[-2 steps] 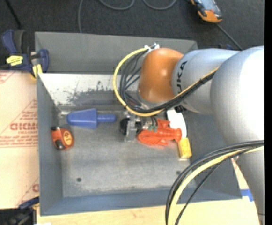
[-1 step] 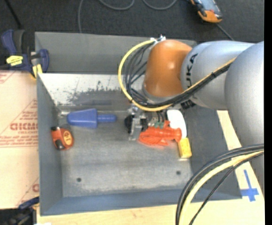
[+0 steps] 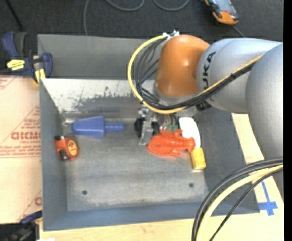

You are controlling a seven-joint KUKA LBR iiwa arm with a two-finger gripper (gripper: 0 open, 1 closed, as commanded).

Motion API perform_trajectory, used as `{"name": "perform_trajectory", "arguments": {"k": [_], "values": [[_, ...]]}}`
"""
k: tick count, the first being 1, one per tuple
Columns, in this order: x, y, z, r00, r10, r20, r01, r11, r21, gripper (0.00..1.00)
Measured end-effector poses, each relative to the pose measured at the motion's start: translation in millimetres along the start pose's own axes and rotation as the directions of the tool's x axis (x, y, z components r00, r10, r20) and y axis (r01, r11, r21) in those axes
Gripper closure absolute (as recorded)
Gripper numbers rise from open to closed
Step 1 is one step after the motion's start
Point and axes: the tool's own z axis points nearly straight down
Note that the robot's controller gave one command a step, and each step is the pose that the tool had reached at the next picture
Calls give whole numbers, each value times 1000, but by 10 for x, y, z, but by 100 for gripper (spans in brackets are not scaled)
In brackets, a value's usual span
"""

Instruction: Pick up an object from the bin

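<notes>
1. Orange-red plastic, a lumpy toy (image 3: 172,145) with claw-like bumps, lies on the bin's floor right of centre, below the arm's wrist. The end effector (image 3: 146,128) hangs at the toy's left end, touching it or just beside it; I cannot tell which.
2. Whether the end effector is released or clenched cannot be told from this angle.
3. The toy is probably light, hollow and stiff, with a rather slick skin. The narrow middle of its body looks a surer place to take hold than the bumpy ends.
4. A white rounded piece (image 3: 190,127) lies against its far right side and a yellow block (image 3: 198,158) sits at its near right end, so the left side is the freer approach.
5. A blue bulb with a stem (image 3: 93,126) lies well to the left, and an orange tape measure (image 3: 67,147) lies near the left wall.
6. The bin (image 3: 135,185) has a bare, smooth grey metal floor, where a nudged thing would likely slide; its far wall is scuffed. Dark flooring with loose cables lies beyond it.
</notes>
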Motion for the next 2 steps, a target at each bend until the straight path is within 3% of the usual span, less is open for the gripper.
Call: {"name": "perform_trajectory", "arguments": {"k": [1, 2], "values": [[-45, 57, -75, 1000, -6, 6, 6, 1000, -1, 100], [194, 174, -140, 993, -114, 14, 114, 993, 1, 100]]}}
